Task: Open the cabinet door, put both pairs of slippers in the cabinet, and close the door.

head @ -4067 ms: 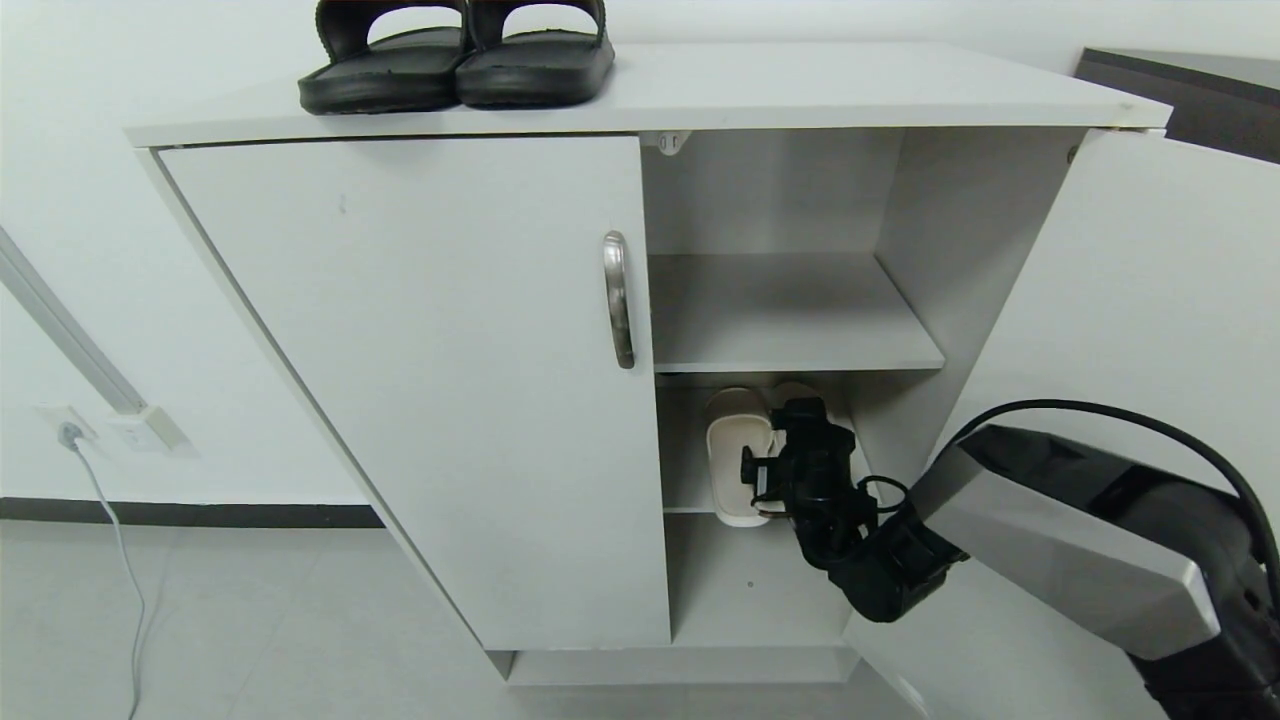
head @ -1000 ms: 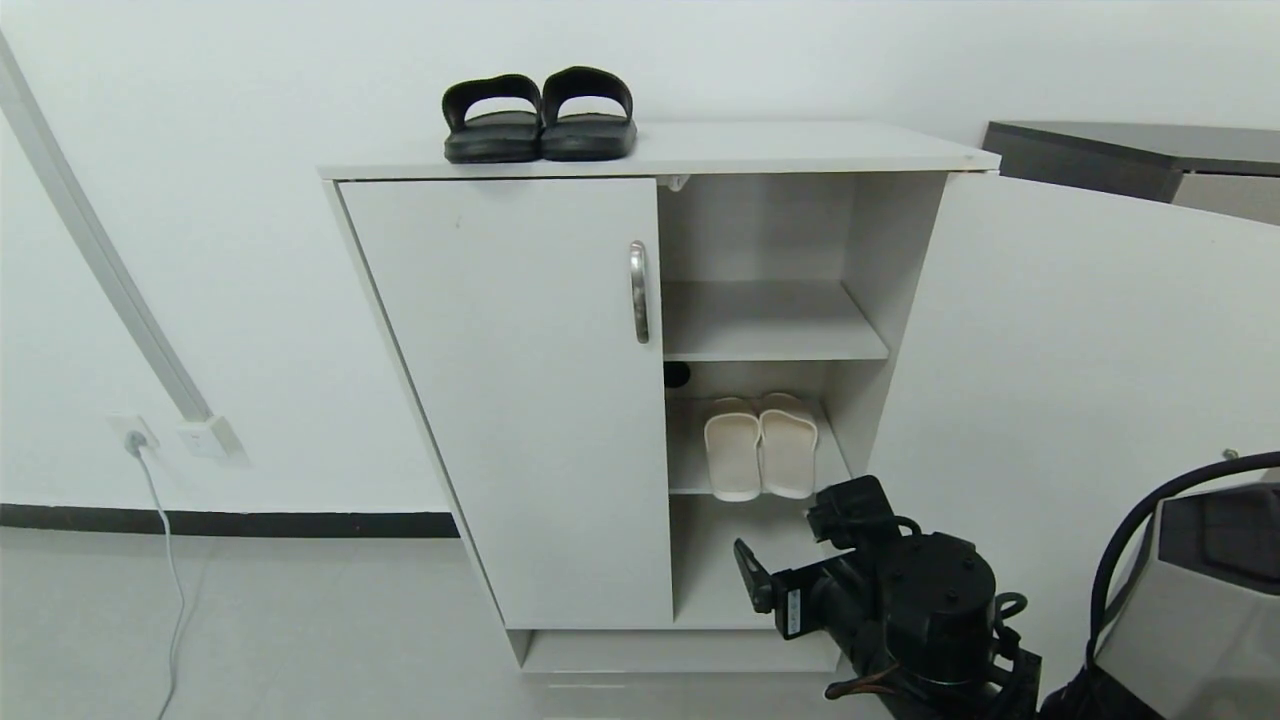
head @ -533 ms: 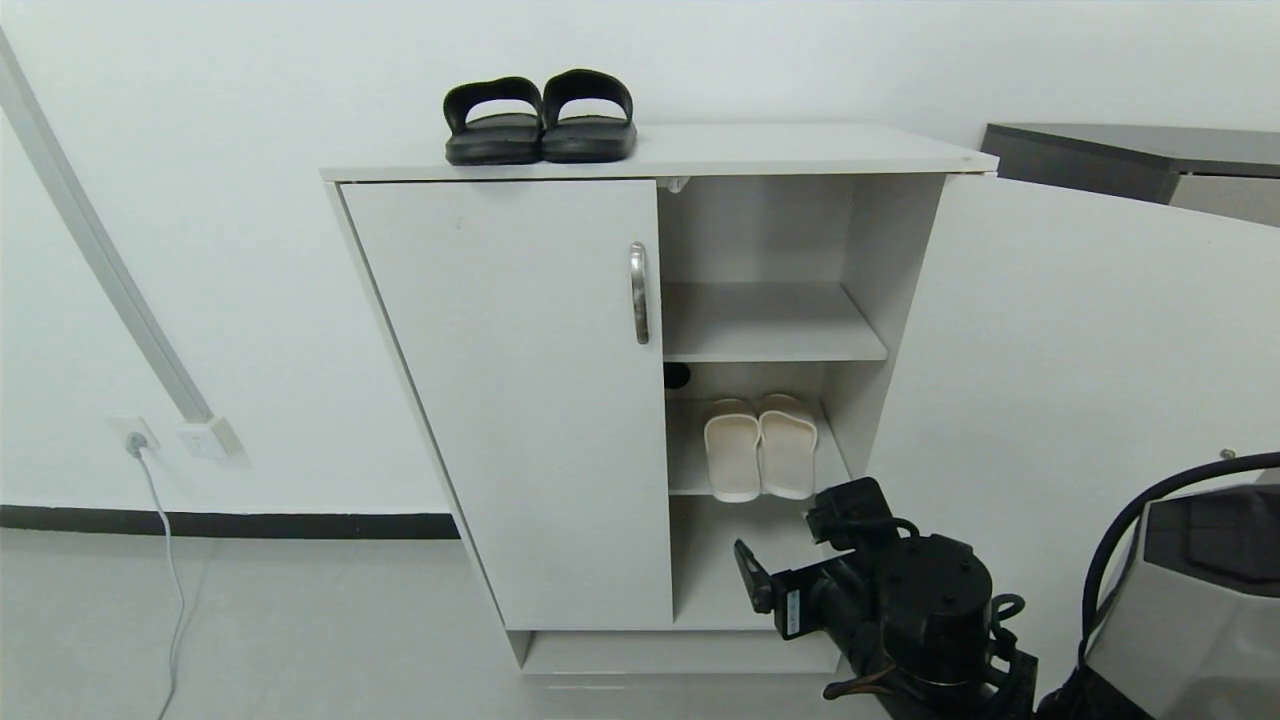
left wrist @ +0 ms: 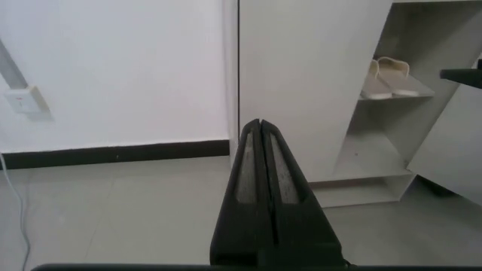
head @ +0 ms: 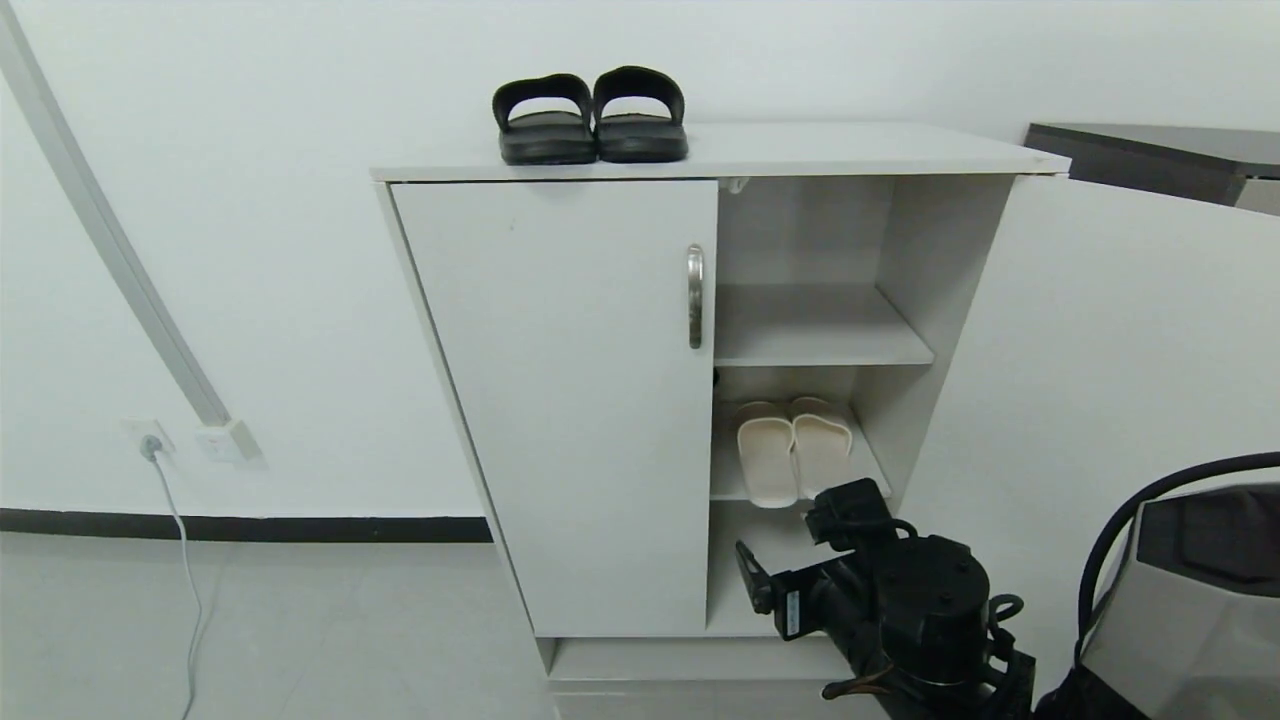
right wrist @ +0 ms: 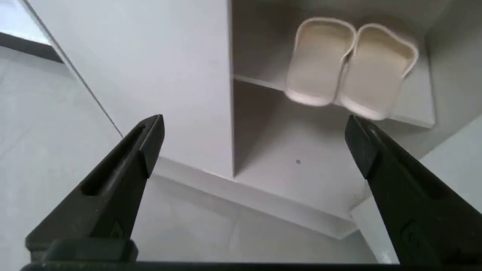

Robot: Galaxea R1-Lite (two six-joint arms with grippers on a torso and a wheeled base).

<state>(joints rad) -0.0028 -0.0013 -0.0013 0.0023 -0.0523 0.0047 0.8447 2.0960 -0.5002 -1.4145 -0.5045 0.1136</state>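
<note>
The white cabinet (head: 800, 150) is standing against the wall. Its right door (head: 1100, 350) is hanging wide open and its left door (head: 570, 400) is sitting shut, with a metal handle (head: 694, 297) running upright along the inner edge. The black slippers (head: 590, 115) are resting side by side on the cabinet's top, above the shut door. The cream slippers (head: 795, 455) are lying side by side inside the open half, on the second shelf (head: 868, 478), below the upper shelf (head: 820, 335).

The right tool (head: 795, 545) is hovering low in front of the open half, near the bottom compartment. Its jaws are spreading wide and gripping nothing. From its wrist the cream slippers (right wrist: 350, 68) are showing beyond the parted fingers (right wrist: 113, 196).

The left tool (left wrist: 260, 132) is pointing out over the grey floor (left wrist: 113, 211), with its fingers pressing together on nothing.

A wall socket (head: 150, 440) is sitting low on the wall to the cabinet's left, with a cable (head: 185, 560) trailing down from it.
</note>
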